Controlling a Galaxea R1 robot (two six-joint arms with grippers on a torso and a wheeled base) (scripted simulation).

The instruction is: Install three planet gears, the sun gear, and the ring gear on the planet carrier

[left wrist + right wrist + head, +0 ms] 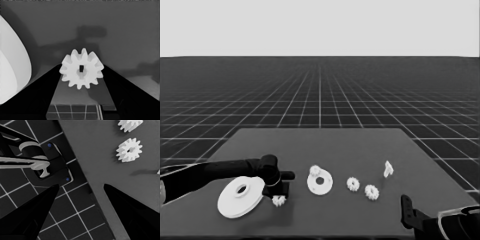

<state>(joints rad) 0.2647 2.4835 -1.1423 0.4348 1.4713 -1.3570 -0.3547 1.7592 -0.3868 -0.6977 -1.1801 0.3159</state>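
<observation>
The left claw (279, 195) is down at the bench (360, 145), near its front edge and left of middle, with a small gear (279, 201) between its fingertips; the left wrist view shows this gear (81, 68) face-on, teeth all round and a small square hole in the middle, with both black fingers closed against its sides. Just beside it on the left lies the larger round part (240, 196), flat, its rim close to the claw. To the right, with open bench between, the smaller round part (320, 182) lies flat and carries one gear (314, 170) on its far-left rim. Two more gears (353, 184) (371, 191) lie flat farther right, apart from each other, and a thin white piece (388, 169) stands beyond them. The right claw (81, 185) is parked over the bench's front right corner, fingers spread wide and empty, half over the floor grid.
</observation>
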